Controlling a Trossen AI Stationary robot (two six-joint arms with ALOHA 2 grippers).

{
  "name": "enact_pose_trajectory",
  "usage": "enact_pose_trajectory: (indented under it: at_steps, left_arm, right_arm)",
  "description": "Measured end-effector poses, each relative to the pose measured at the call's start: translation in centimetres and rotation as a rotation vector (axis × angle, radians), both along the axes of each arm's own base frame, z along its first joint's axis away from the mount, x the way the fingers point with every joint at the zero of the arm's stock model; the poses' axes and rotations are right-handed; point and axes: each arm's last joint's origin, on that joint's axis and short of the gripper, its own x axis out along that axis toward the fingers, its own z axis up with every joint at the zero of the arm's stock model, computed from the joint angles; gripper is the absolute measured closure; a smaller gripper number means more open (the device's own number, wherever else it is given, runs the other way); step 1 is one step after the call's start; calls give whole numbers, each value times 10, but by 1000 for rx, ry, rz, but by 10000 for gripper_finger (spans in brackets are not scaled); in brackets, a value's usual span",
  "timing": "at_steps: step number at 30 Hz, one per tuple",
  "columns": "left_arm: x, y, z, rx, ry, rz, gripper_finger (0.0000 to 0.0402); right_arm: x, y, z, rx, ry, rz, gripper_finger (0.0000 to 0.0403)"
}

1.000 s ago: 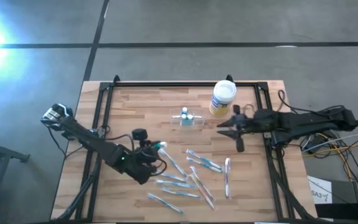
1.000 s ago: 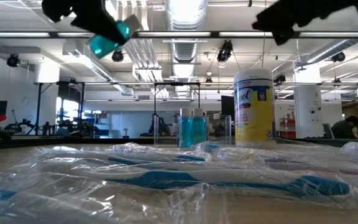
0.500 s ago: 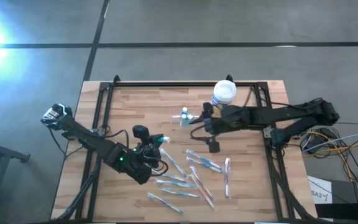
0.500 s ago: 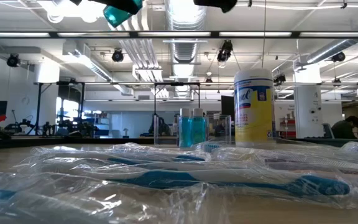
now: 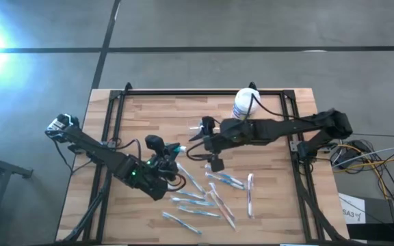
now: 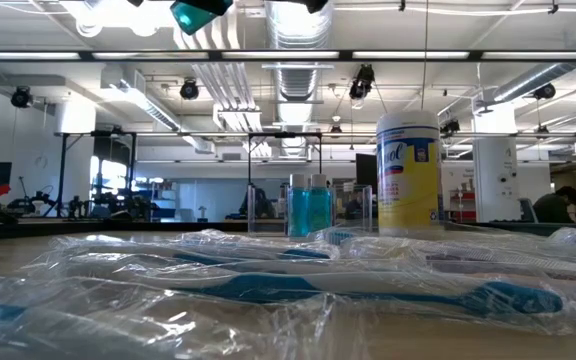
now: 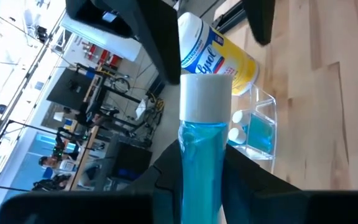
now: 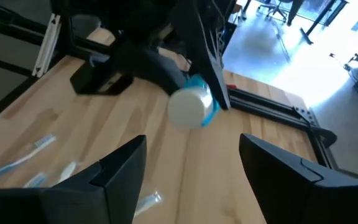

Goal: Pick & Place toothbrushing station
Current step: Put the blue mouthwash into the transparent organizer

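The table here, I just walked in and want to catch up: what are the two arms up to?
The left gripper holds a small blue bottle with a white cap, lifted above the wooden table. The right gripper is open and reaches out over the clear toothbrushing station, which already holds two blue bottles beside the yellow-labelled canister. Wrapped toothbrushes lie scattered on the near side.

My target, the toothbrushing station (image 6: 320, 210), is a small clear plastic holder standing upright on the desk (image 5: 149, 116), two white-capped blue bottles inside, just beside the yellow-labelled canister (image 6: 408, 172).
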Motion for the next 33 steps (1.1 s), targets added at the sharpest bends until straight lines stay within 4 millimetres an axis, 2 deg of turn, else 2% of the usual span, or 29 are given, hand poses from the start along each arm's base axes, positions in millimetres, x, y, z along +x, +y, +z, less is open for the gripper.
enact_pose_trajectory:
  at_steps: [7, 12, 33]
  left_arm:
    - [1, 2, 0, 0, -6, 10, 329]
    - [2, 3, 0, 0, -6, 13, 329]
    - [6, 8, 2, -20, -14, 19, 329]
  right_arm:
    - [14, 1, -3, -8, -32, 15, 155]
    - [15, 1, -3, -16, -47, 18, 157]
    - [19, 1, -5, -10, -67, 13, 235]
